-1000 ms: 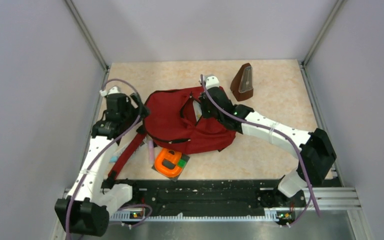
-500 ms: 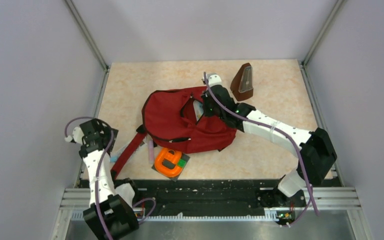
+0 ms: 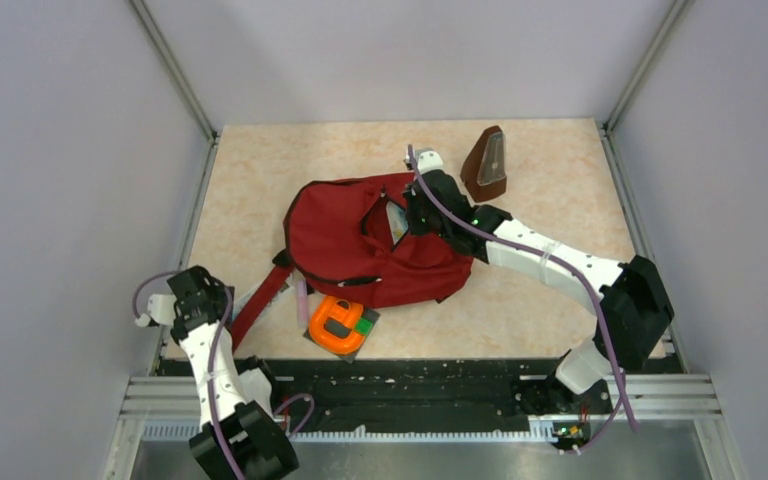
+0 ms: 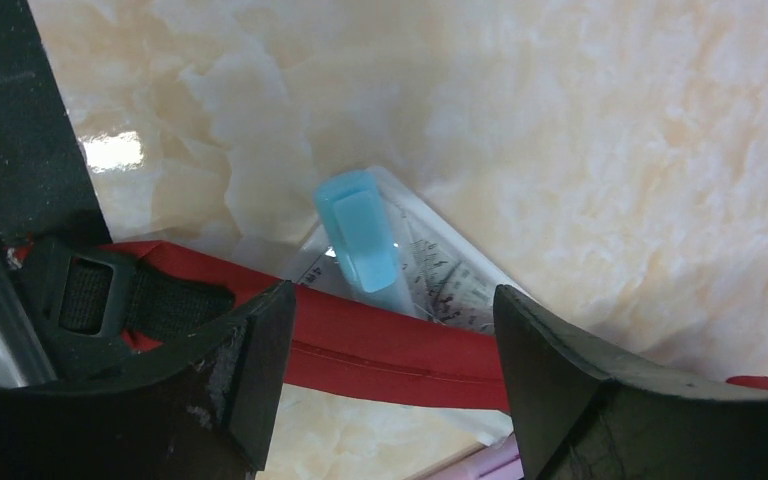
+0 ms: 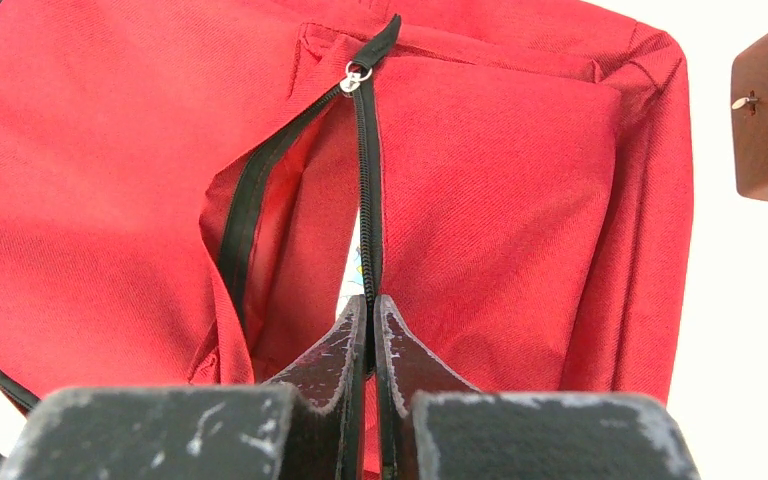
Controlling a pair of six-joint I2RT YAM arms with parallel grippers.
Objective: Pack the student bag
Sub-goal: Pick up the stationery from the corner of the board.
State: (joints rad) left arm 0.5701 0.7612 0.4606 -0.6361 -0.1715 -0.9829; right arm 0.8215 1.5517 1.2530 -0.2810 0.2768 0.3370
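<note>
Nearest, the left fingers [image 4: 230,390] hang spread and empty over a light blue capped pen [image 4: 360,235] partly under the backpack's red shoulder strap [image 4: 380,345]. Closing here could snag the strap and drag the bag. Mid-counter [image 3: 260,170], the dark red fabric backpack [image 3: 335,235] lies slumped, its black zip part open, with the clenched right fingers [image 5: 330,360] pinching its edge.

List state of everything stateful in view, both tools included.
dark red fabric backpack: lying flat, front pocket zipper open
right tool: shut on the backpack's zipper edge
left tool: open, empty, over red strap
brown pyramid-shaped metronome: upright, outside the backpack
orange plastic item: outside the backpack, beside it
</note>
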